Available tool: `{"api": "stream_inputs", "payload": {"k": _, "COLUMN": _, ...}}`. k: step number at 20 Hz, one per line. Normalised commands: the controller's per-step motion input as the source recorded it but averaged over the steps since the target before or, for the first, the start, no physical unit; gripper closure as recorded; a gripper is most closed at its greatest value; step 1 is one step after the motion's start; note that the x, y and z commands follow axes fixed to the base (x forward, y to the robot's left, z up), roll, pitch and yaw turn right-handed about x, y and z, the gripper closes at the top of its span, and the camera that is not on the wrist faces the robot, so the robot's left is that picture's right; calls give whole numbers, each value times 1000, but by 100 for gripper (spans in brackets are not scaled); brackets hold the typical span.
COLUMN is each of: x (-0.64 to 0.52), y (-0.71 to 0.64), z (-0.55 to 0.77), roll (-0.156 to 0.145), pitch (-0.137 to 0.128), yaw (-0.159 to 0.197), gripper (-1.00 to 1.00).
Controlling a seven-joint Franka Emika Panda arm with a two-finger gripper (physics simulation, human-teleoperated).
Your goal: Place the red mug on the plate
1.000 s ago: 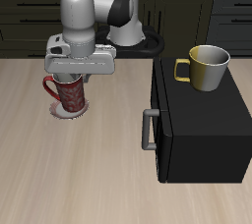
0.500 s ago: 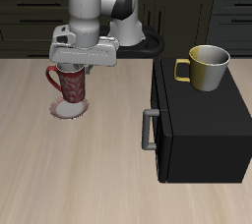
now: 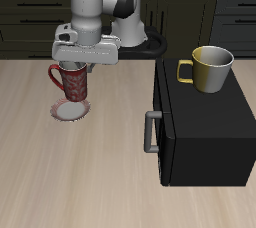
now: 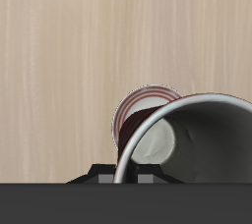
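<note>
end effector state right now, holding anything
End effector: closed on the red mug, held just above the plate.

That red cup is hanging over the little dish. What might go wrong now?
The red mug hangs from the tool above the plate, not yet resting on it. The plate looks barely wider than the mug, so a slightly off-centre drop could leave it on the rim, tilted. Letting go from this height might tip it over.
</note>
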Motion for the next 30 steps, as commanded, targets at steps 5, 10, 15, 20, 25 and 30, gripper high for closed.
{"api": "stream_inputs", "payload": {"k": 5, "x": 24, "y": -185, "z": 7, "roll": -43, "pitch": -11, "yaw": -16, "gripper": 100}}
{"api": "stream_inputs", "payload": {"k": 10, "x": 107, "y": -76, "z": 69, "roll": -32, "pitch": -36, "yaw": -1, "gripper": 100}}
{"api": "stream_inputs", "payload": {"k": 15, "x": 29, "y": -8, "z": -52, "roll": -7, "pitch": 9, "yaw": -12, "gripper": 100}}
{"api": "stream_inputs", "payload": {"k": 20, "x": -3, "y": 95, "z": -179, "roll": 30, "pitch": 39, "yaw": 2, "gripper": 100}}
{"api": "stream_inputs", "payload": {"k": 25, "x": 69, "y": 3, "z": -150, "roll": -7, "pitch": 24, "yaw": 8, "gripper": 100}}
{"api": "stream_inputs", "payload": {"k": 30, "x": 26, "y": -21, "z": -114, "roll": -4, "pitch": 25, "yaw": -3, "gripper": 100}}
